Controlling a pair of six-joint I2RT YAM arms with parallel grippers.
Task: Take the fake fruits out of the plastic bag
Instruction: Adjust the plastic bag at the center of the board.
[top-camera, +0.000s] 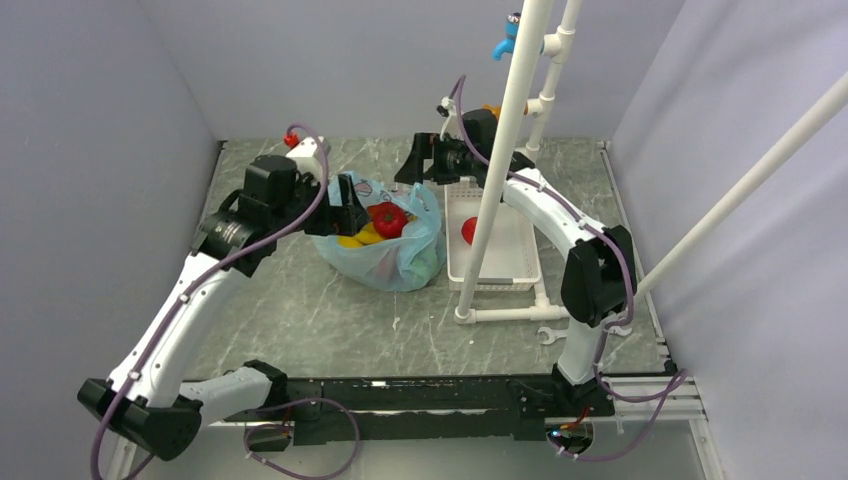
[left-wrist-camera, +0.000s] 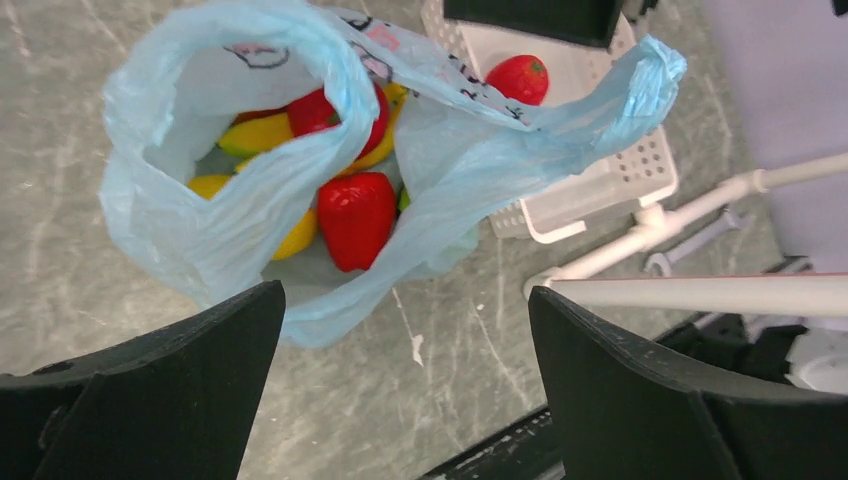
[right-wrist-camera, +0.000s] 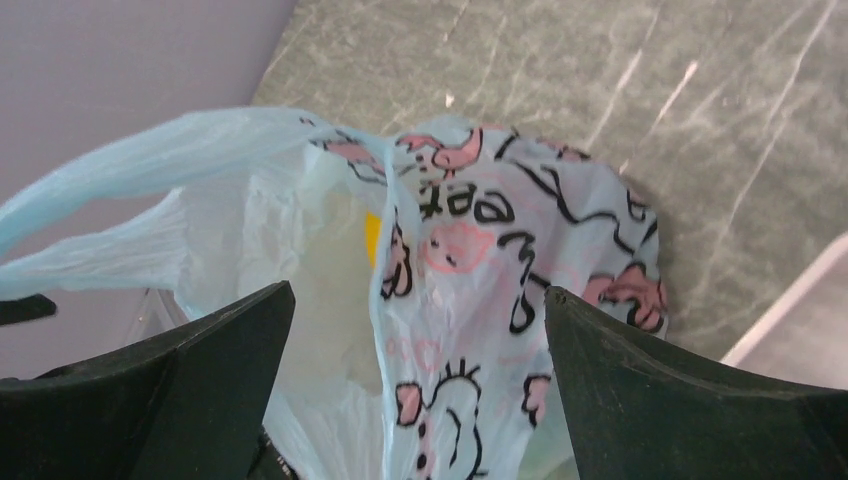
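Note:
The light-blue plastic bag (top-camera: 392, 258) stands open in the middle of the table, with pink and black cartoon print on its far side (right-wrist-camera: 470, 250). In it lie red pieces (left-wrist-camera: 355, 215), yellow bananas (left-wrist-camera: 262, 132) and a sliver of green (left-wrist-camera: 404, 200). One red fruit (top-camera: 468, 230) lies in the white basket (top-camera: 515, 262). My left gripper (top-camera: 345, 208) is open and empty, held over the bag's left rim (left-wrist-camera: 405, 295). My right gripper (top-camera: 420, 165) is open over the bag's far rim, and the printed plastic shows between its jaws (right-wrist-camera: 420, 295).
A white pipe frame (top-camera: 497, 170) rises just right of the bag, and its base (top-camera: 510, 315) runs along the basket's front. A wrench (top-camera: 550, 335) lies near the right arm's base. A blue tap (top-camera: 505, 42) is at the back. Walls close in on three sides.

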